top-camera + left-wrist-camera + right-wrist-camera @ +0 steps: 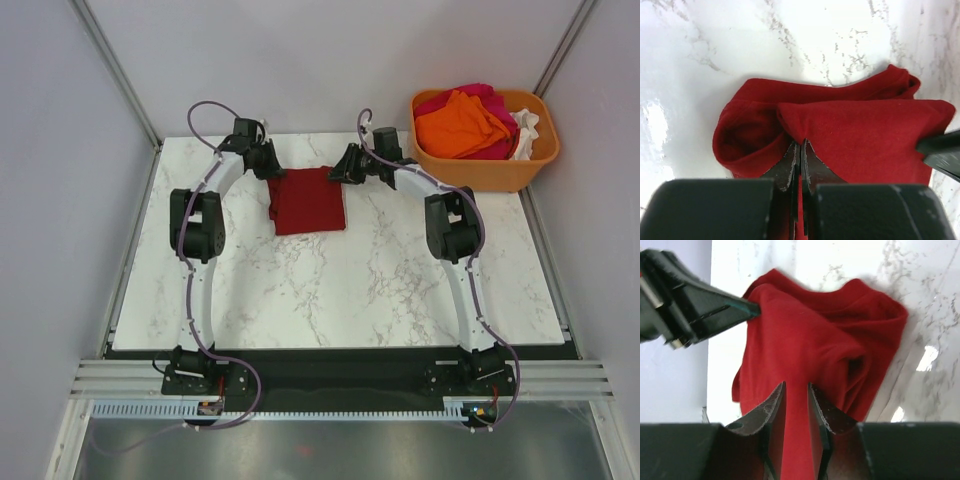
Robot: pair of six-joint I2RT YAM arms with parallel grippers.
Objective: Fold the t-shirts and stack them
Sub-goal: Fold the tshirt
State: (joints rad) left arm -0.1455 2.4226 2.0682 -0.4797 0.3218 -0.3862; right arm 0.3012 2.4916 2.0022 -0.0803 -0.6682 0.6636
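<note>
Dark red t-shirt [308,200] lies folded far-centre on the counter [350,290]; limp and light, I judge, best taken by its edges. Left wrist: my left hand [800,144] is pinched together on a fold. Right wrist: cloth runs through my right hand [796,386]; I cannot tell if it bites.

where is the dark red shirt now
Top view: the dark red t-shirt lies far-centre on the table, between the left end effector and right end effector, left of the orange tub.
</note>
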